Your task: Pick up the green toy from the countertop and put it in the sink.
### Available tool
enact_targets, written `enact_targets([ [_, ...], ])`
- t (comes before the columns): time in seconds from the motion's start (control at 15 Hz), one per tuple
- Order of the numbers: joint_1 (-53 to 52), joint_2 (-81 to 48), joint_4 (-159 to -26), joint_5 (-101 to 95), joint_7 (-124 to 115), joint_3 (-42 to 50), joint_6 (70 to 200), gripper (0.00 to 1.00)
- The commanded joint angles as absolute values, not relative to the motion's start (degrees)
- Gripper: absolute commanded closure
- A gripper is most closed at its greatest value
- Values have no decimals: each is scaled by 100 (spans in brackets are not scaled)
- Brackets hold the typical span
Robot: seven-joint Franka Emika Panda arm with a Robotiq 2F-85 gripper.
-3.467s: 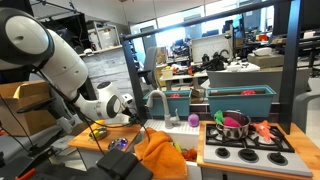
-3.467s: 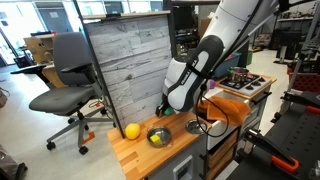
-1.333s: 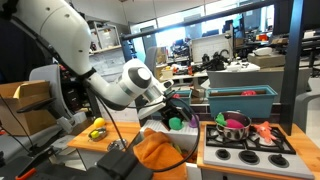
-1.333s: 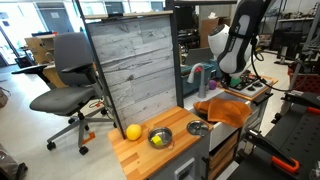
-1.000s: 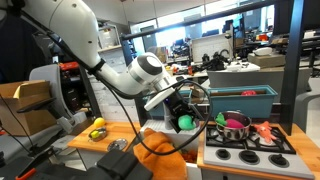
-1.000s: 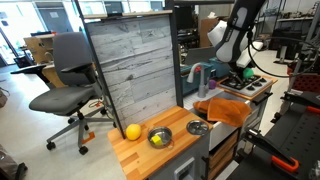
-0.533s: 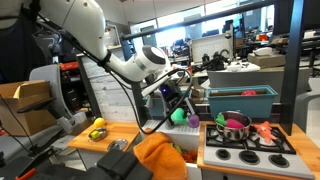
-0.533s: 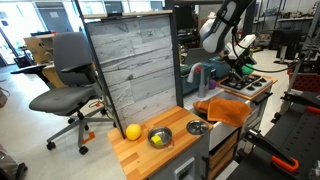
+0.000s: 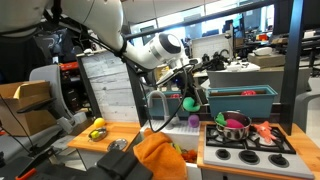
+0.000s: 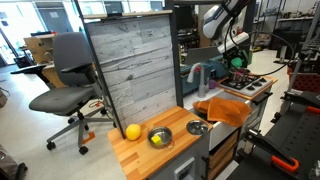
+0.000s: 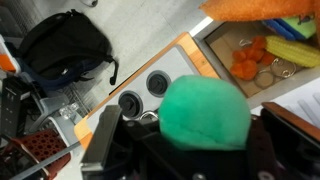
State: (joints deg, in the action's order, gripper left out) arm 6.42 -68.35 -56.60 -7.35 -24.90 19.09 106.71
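Above the sink (image 9: pixel 176 128), beside its faucet (image 9: pixel 154 100): one green toy (image 9: pixel 190 104) held in the air by the one gripper (image 9: pixel 188 99).
Jaws fully shut, one finger on each side of the toy, nothing else in the grip. Toy is clear of the countertop (image 9: pixel 115 137) and not touching the sink. Behind the sink: two teal bins (image 9: pixel 241 101). Beside the sink, away from the countertop: one pot (image 9: pixel 233 124) with one pink ball (image 9: pixel 236 121) in it, on the white stove top (image 9: pixel 245 152). In front of the sink: one orange cloth (image 9: pixel 160 155). Well away from the sink on the countertop: one yellow ball (image 10: pixel 132 131), one bowl (image 10: pixel 160 138). Wrist view: two round black knobs (image 11: pixel 157 84) next to the toy.
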Motion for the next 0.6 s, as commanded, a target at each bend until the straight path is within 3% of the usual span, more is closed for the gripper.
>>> enact_targets([
  [0.0,730,-7440,-4759,-736,-3336,1906,10490,100],
  [0.53,720,-8151,-3946,-782,-5277,2246,11751,100],
])
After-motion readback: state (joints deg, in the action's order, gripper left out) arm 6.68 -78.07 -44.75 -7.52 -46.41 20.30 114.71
